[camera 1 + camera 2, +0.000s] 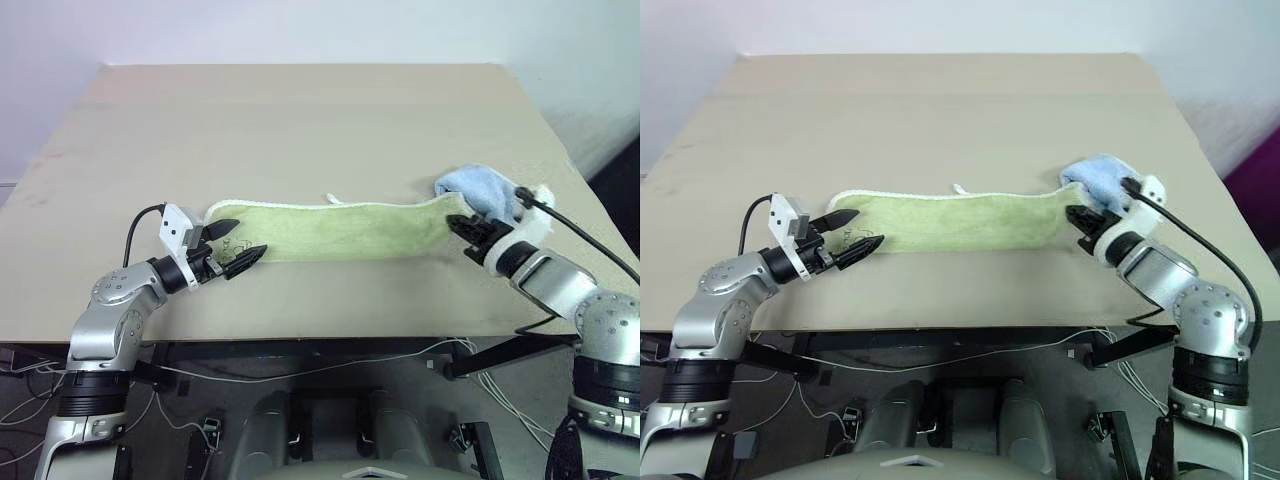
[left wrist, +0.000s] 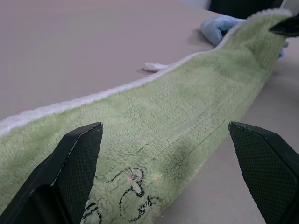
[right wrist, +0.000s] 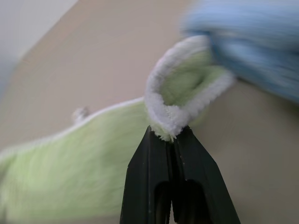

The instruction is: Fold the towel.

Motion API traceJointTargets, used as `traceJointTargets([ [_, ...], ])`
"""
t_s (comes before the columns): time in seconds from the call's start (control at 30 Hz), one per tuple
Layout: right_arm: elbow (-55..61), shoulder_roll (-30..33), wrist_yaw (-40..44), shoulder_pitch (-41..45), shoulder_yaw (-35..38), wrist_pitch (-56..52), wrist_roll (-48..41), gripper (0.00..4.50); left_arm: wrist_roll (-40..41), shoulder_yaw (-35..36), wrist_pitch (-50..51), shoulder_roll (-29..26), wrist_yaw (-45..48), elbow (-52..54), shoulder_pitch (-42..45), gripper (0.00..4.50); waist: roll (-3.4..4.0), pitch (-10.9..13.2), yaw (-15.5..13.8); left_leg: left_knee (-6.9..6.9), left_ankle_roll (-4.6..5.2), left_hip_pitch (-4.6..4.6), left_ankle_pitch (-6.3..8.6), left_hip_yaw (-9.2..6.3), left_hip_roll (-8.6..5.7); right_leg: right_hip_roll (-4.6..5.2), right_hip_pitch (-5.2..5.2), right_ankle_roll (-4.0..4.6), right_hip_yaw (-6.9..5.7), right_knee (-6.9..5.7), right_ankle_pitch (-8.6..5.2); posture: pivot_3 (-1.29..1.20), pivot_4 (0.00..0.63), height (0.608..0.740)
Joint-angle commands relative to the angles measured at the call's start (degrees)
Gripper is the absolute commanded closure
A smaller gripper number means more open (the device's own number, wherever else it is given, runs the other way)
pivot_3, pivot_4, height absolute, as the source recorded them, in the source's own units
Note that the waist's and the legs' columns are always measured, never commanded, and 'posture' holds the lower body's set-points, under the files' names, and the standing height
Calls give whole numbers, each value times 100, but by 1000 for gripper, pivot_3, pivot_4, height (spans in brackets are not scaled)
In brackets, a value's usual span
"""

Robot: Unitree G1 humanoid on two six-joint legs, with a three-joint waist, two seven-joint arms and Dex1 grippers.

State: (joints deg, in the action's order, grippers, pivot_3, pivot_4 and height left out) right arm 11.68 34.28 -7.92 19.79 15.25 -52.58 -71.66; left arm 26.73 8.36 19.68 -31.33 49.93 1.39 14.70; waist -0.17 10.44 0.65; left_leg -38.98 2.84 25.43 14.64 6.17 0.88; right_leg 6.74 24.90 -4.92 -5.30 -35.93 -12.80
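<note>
The towel point(image 1: 335, 231) lies across the table point(image 1: 300, 110), a smaller towel point(image 1: 480, 187) behind its right end.

The left gripper point(image 1: 236, 244) is held at the lower left of the head view, fingers spread wide, pointed rightward. The right gripper point(image 3: 172, 135), at the right of that view, is clamped on the towel's point(image 1: 340, 232) white-edged corner.

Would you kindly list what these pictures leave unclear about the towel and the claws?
- Towel: its underside and layer count, hidden by its top face in the head views.
- Blue towel: blurred in the right wrist view.
- Towel's embroidery: cut off by the left wrist view's edge, between the open left claw's fingers.
</note>
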Motion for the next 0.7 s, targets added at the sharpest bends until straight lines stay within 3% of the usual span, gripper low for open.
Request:
traceJointTargets([
  [0.03, 627, 330, 755, 413, -799, -90, 821, 4489, 42, -2, -51, 13, -21, 261, 38, 0, 0, 0, 1, 0, 0, 1, 0, 0, 0, 1, 1, 1, 0, 2, 0, 0, 150, 740],
  [0.13, 719, 366, 1213, 696, -1450, -54, 1487, 4489, 47, -45, -46, 58, -55, 265, 61, 0, -1, 0, -10, 0, 0, 4, 0, -2, 1, 2, 4, 3, -1, 4, -1, 0, 150, 740],
  [0.33, 169, -389, 1945, 1113, -2804, 276, 2846, 4489, 15, -159, -55, 219, -120, 307, 73, 0, -2, -1, 1, 1, 1, 8, 0, -2, 1, 1, 5, 1, -3, 7, 0, 0, 150, 740],
  [0.7, -122, -1034, 2527, 1039, -2841, 351, 3788, 4489, 141, -77, 6, 261, -284, 610, -295, 0, -3, 0, 3, -3, 0, 8, 1, -2, -2, 1, 5, -1, -6, 2, 1, 0, 150, 740],
])
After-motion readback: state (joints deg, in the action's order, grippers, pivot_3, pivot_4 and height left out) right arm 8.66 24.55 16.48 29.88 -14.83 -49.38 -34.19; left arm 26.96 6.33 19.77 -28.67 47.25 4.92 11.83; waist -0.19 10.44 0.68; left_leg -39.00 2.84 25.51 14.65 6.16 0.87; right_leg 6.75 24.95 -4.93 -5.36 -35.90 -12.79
